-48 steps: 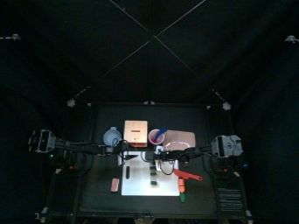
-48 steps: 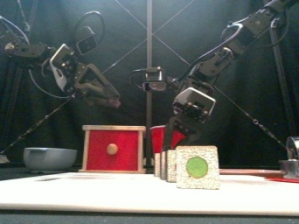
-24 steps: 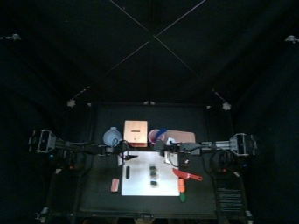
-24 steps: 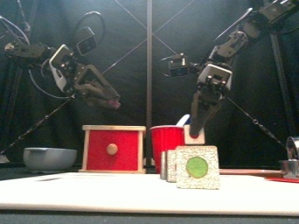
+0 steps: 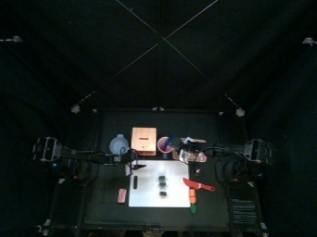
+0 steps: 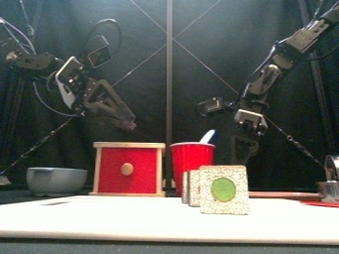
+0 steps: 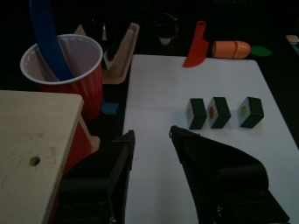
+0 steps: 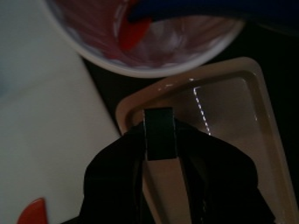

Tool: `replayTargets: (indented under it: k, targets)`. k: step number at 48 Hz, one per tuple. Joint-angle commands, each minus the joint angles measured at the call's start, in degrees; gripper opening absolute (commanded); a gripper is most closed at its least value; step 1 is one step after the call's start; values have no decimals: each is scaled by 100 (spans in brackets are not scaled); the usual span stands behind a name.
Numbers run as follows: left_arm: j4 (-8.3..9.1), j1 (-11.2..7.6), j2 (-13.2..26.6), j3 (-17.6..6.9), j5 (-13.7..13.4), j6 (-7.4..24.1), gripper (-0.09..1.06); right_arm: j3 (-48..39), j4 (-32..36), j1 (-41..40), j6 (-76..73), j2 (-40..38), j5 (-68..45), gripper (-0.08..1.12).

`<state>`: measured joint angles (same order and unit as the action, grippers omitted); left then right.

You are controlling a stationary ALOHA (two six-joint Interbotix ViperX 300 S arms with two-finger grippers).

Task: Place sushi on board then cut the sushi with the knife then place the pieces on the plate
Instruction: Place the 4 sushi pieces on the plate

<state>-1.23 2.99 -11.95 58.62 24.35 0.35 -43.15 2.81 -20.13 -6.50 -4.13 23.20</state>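
Note:
Three dark green sushi pieces (image 5: 161, 185) (image 6: 219, 189) (image 7: 222, 112) stand apart in a row on the white cutting board (image 5: 176, 205) (image 7: 163, 83). The red cup (image 5: 166, 144) (image 6: 192, 162) (image 7: 56, 68) behind the board holds the blue knife (image 7: 45, 35) (image 6: 205, 137). A red knife (image 5: 198, 185) (image 7: 197, 44) lies off the board's right side. The pink tray (image 5: 192, 145) (image 8: 222, 96) sits right of the cup. My left gripper (image 7: 152, 149) (image 6: 126, 119) hovers open and empty over the board's left edge. My right gripper (image 8: 160, 131) (image 6: 252, 124) hangs shut above the tray.
A wooden box (image 5: 144, 141) (image 6: 129, 169) with a red drawer front stands left of the cup, and a blue-grey bowl (image 5: 119, 144) (image 6: 56, 179) left of that. An orange toy food (image 7: 233, 48) lies by the red knife. A pink toy (image 5: 121, 194) lies left of the board.
My right gripper has lifted from beside the red cup and sushi and drawn back up to the right, over the tray. The left arm has stayed put.

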Motion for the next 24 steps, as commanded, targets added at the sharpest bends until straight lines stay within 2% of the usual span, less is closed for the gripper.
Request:
replayTargets:
  k: [1,12,24]
  targets:
    - [0,-9,-26,-105,26,-9,78,53,35,-70,0,26,-53,64]
    - [-9,-9,-18,-97,35,-9,78,53,97,-97,0,-62,26,82]
    - [-9,-9,-26,-114,26,0,78,299,44,105,-9,-510,316,82]
